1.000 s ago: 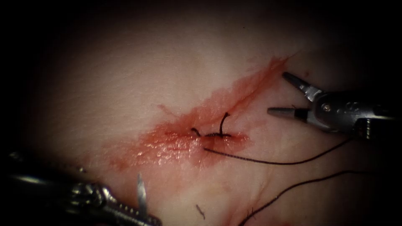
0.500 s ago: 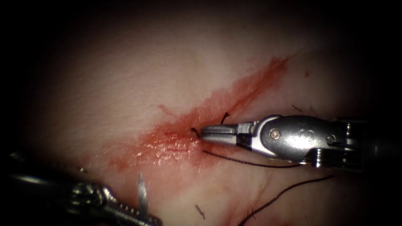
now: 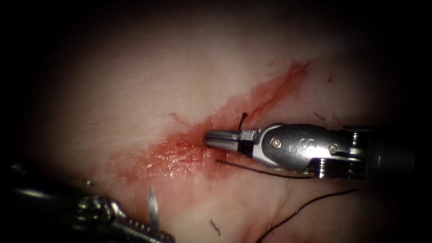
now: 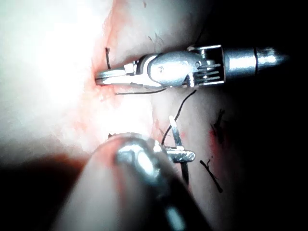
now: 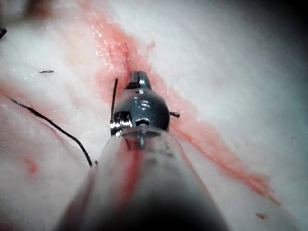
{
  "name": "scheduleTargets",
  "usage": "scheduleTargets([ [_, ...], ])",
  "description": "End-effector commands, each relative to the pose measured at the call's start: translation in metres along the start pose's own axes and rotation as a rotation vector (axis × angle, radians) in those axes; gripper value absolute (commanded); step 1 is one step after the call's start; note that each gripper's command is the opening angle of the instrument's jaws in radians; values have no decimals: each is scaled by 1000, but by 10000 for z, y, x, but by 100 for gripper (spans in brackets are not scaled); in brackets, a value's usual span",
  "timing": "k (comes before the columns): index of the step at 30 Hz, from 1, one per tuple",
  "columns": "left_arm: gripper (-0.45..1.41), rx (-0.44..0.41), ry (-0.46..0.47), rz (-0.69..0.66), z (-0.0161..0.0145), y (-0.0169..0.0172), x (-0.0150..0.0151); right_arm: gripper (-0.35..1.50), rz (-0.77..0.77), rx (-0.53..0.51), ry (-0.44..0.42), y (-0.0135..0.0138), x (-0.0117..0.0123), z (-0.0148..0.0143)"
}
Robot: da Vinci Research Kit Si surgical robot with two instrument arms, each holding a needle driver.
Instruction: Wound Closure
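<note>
Needle [image 3: 152, 209] held by left end effector [image 3: 155, 227], apparently outside tissue [image 3: 135, 99]

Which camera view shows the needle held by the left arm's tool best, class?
The left wrist view: the needle sits in the left pincer, a stretch of its shaft standing above it, clear of the tissue. The endoscope view shows its upright shaft at the frame's edge.
</note>
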Motion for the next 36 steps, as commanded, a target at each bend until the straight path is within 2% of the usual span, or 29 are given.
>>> scheduleTargets([
  [1, -45, 0, 0, 1, 4, -5, 1, -35, -6, 20, -2, -6, -4, 12],
  [5, -45, 0, 0, 0, 4, -5, 1, -35, -19, 63, -32, -15, -11, 16],
  [6, -45, -1, -1, 0, 4, -5, 1, -35, -28, 108, -57, -25, -15, 17],
  [9, -45, -1, -1, 0, 4, -5, 1, -35, -31, 120, -58, -29, -14, 15],
  [18, -45, -1, -1, 0, 4, -4, 1, -35, -8, 115, -53, -17, -1, -2],
  [22, -45, -1, -1, -1, 4, -4, 1, -35, -11, 60, -74, -18, -1, -1],
  [26, -45, -1, -1, -1, 4, -4, 1, -35, -8, -115, -144, -12, -2, 2],
  [27, -45, -1, -1, -1, 4, -4, 1, -35, -17, -210, -173, -1, -7, 4],
  [31, -45, -2, -2, -2, 4, -2, 1, -35, -32, -257, -193, 11, -12, -5],
  [36, -45, -3, -3, -4, 3, -1, 2, -35, -56, -353, -244, 43, -15, -32],
])
